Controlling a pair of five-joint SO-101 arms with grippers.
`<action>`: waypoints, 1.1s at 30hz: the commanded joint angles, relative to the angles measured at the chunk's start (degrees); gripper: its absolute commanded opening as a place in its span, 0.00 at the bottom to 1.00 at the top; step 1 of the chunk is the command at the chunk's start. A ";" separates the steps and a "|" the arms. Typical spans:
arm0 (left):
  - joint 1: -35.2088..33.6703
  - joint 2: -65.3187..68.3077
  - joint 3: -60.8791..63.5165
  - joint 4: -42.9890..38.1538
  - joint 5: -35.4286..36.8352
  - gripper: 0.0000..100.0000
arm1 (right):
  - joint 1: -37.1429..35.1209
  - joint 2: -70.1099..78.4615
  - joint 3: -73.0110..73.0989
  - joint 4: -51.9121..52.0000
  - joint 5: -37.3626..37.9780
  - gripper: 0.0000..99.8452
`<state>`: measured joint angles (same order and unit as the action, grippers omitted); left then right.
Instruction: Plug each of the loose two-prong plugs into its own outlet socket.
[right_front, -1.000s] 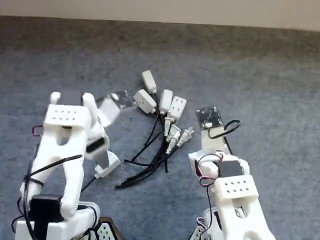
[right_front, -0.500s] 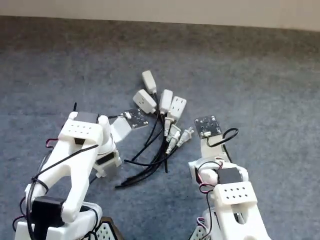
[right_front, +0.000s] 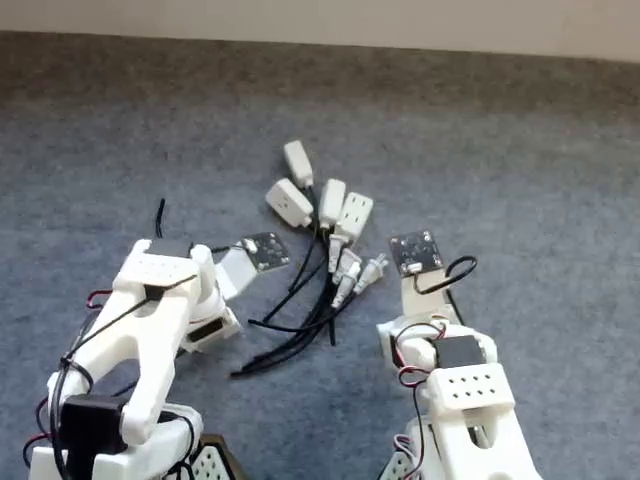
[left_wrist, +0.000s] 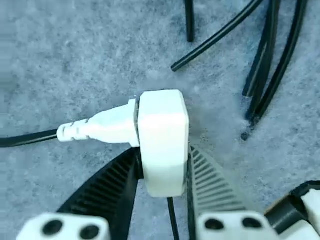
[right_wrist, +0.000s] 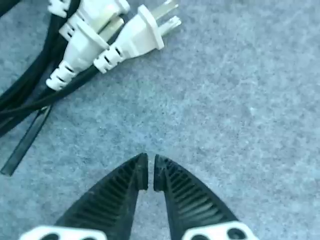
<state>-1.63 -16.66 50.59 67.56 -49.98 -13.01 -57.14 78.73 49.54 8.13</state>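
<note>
- On the grey surface (right_front: 520, 150) nothing is anchored. Any insertion push probably just slides a socket away unless the other arm braces it.
- Black cable tangle (right_front: 290, 330) lies between the two arms with leads crossing. Lifting one plug likely drags its neighbours along.
- Socket cluster (right_front: 331, 203): four white blocks packed just beside each other past the tangle. Going for one risks knocking the next.
- Left claw (left_wrist: 164, 162) is closed against both sides of a white socket block (left_wrist: 162, 125), low by the left arm and well apart from the cluster. The grip looks shallow, at the tips only, so the block could pivot or pop out under load. The black lead (left_wrist: 95, 127) of a plug already in its side exits sideways and adds twist. Slot face isn't visible, so I can't tell its alignment.
- Right claw (right_wrist: 150, 172) is all but closed, a sliver of gap, holding nothing, over bare carpet near the plugs. It needs to open before descending, or it just shoves the plug.
- Two loose plugs (right_wrist: 142, 32) lie side by side, touching, partly over cables. A grab may pinch both, or a cable.
- Prongs (right_wrist: 167, 15) lie flat, pointing away from the claw. A tilted pickup means missed slots or bent blades.
</note>
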 joint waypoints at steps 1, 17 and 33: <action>-9.80 -1.19 -10.42 -0.09 -0.53 0.03 | 0.31 -0.84 -0.13 -1.80 0.44 0.03; -19.38 37.93 -84.53 24.00 10.64 0.02 | 0.31 -0.84 -0.13 -1.71 0.35 0.03; -10.51 86.81 -143.08 26.46 12.66 0.03 | 0.31 -0.84 -0.13 -1.80 0.35 0.03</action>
<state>-13.58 64.84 -84.62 97.80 -37.58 -13.01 -57.14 78.90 48.75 8.13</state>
